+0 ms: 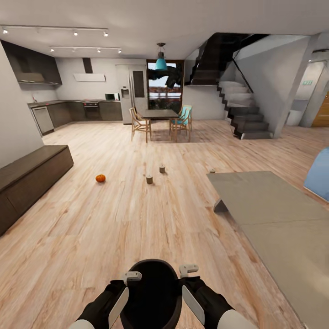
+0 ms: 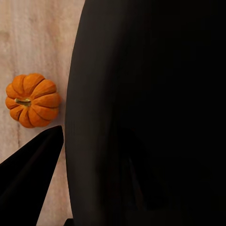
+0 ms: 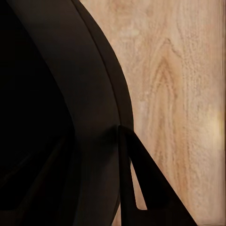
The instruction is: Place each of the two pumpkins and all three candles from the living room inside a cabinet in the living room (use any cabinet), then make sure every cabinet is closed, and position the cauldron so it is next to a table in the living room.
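I hold the black cauldron (image 1: 153,292) low in front of me, between both arms. My left gripper (image 1: 132,276) and right gripper (image 1: 188,269) grip its rim on opposite sides. In the left wrist view the cauldron wall (image 2: 150,113) sits against a dark finger (image 2: 33,174), and a ribbed orange pumpkin (image 2: 33,100) lies on the floor just beside it. Another pumpkin (image 1: 100,178) rests further out on the planks. Two stubby candles (image 1: 149,179) (image 1: 162,169) stand past it, and a third candle (image 1: 212,171) is at the table's far corner. The dark cabinet (image 1: 27,178) runs along the left wall, its fronts shut.
A low grey table (image 1: 274,214) fills the right foreground, with a pale blue seat (image 1: 320,178) beyond it. A dining table with chairs (image 1: 160,119), the kitchen and a staircase (image 1: 242,114) lie further back. Open plank floor stretches ahead.
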### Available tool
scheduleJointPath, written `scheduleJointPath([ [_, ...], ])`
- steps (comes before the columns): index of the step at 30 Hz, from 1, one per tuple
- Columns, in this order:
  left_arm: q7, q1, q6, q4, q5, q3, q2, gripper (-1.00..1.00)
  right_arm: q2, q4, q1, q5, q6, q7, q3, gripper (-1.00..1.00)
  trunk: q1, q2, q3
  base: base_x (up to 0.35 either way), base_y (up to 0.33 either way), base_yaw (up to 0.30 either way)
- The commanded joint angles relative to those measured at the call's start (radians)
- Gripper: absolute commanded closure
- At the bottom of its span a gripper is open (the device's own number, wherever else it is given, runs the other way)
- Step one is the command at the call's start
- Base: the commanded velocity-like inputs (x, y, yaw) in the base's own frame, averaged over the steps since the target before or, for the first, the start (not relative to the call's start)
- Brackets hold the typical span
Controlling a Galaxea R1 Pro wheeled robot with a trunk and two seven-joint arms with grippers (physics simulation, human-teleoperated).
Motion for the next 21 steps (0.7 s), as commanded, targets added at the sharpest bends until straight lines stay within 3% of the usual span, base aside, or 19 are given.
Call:
scheduleJointPath([
  [1, 0.011, -0.001, 0.007, -0.001, 0.008, -0.011, 0.003, 1.0, 0.0, -0.001, -0.001, -0.021, 0.0, -0.009, 0.02, 1.0, 0.0, -0.001, 0.0, -0.105, 0.067, -0.246],
  [15, 0.011, -0.001, 0.007, -0.001, 0.008, -0.011, 0.003, 1.0, 0.0, -0.001, -0.001, -0.021, 0.0, -0.009, 0.02, 1.0, 0.0, -0.001, 0.008, -0.174, 0.122, -0.241],
  [21, 0.011, -0.001, 0.007, -0.001, 0.008, -0.011, 0.003, 1.0, 0.0, -0.001, -0.002, -0.021, 0.0, -0.009, 0.02, 1.0, 0.0, -0.001, 0.008, -0.175, 0.13, -0.057],
])
